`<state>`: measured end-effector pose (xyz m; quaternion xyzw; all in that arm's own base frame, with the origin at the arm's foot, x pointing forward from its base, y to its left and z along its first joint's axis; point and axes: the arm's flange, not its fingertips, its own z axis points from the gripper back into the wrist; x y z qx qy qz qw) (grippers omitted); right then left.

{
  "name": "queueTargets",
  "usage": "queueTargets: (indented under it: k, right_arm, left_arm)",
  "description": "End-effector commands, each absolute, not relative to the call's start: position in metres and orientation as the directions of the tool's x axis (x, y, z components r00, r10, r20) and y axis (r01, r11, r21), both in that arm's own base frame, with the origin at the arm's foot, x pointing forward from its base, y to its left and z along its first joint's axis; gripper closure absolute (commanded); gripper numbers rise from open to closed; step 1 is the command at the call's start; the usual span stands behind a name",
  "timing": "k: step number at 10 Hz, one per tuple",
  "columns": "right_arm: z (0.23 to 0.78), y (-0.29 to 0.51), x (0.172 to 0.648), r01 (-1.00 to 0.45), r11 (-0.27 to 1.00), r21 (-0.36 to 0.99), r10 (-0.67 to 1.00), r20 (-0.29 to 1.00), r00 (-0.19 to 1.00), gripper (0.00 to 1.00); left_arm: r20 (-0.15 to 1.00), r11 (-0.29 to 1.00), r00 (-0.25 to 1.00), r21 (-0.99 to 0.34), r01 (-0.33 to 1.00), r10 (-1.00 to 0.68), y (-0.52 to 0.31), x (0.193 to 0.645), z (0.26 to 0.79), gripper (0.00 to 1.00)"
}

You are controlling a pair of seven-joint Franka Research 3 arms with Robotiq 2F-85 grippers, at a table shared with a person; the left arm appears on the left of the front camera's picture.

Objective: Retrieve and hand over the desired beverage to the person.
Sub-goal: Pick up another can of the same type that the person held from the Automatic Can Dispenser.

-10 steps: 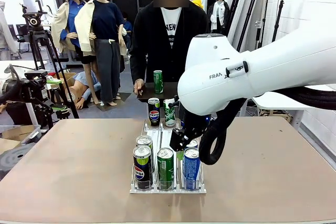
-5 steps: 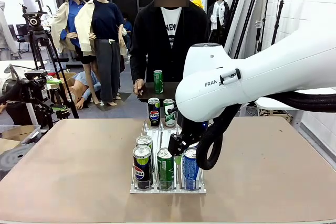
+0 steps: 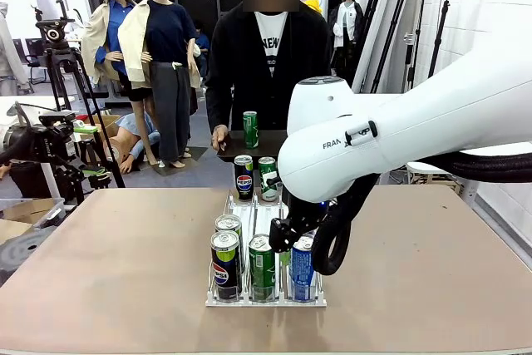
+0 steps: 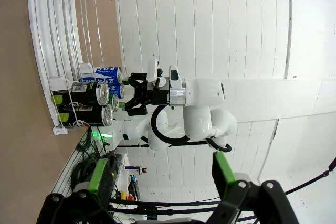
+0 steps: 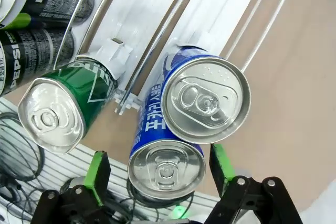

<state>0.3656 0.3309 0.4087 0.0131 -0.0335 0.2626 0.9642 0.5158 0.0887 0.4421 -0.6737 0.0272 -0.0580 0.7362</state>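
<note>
A clear wire rack (image 3: 266, 298) in the middle of the table holds upright drink cans. At its front stand a Pepsi can (image 3: 224, 265), a green can (image 3: 262, 268) and a blue can (image 3: 302, 268). My right gripper (image 3: 291, 234) hangs right over that blue can. In the right wrist view my right gripper (image 5: 158, 156) is open, its green pads on either side of the blue can's (image 5: 167, 169) top. A second blue can (image 5: 206, 100) stands just behind it. My left gripper (image 4: 160, 179) is open and holds nothing. The person (image 3: 266, 56) stands at the far side.
The person holds a dark tray (image 3: 235, 152) with a green can (image 3: 250, 129) on it. More cans stand at the rack's back end, a Pepsi (image 3: 243, 176) and a green one (image 3: 268, 176). A tripod (image 3: 62, 81) stands at the far left, off the table.
My right arm has come down and a little toward the front, bringing its gripper over the front blue can. The person and the tray have stayed put.
</note>
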Motion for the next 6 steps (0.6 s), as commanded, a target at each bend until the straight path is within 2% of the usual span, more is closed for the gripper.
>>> queueTargets:
  k: [1, 6]
  right_arm:
    - [0.4020, 0.3337, 0.3652, -0.484, 0.875, -0.019, 0.483, 0.100, 0.870, 0.29]
    - [0.3996, 0.3311, 0.3708, -0.472, 0.881, -0.012, 0.471, 0.109, 0.875, 0.91]
  left_arm:
    - [0.039, 0.096, 0.992, -0.994, 0.051, -0.117, 0.0899, 0.5156, 0.4426, 0.00]
    - [0.039, 0.096, 0.992, -0.994, 0.051, -0.117, 0.0899, 0.5156, 0.4426, 0.00]
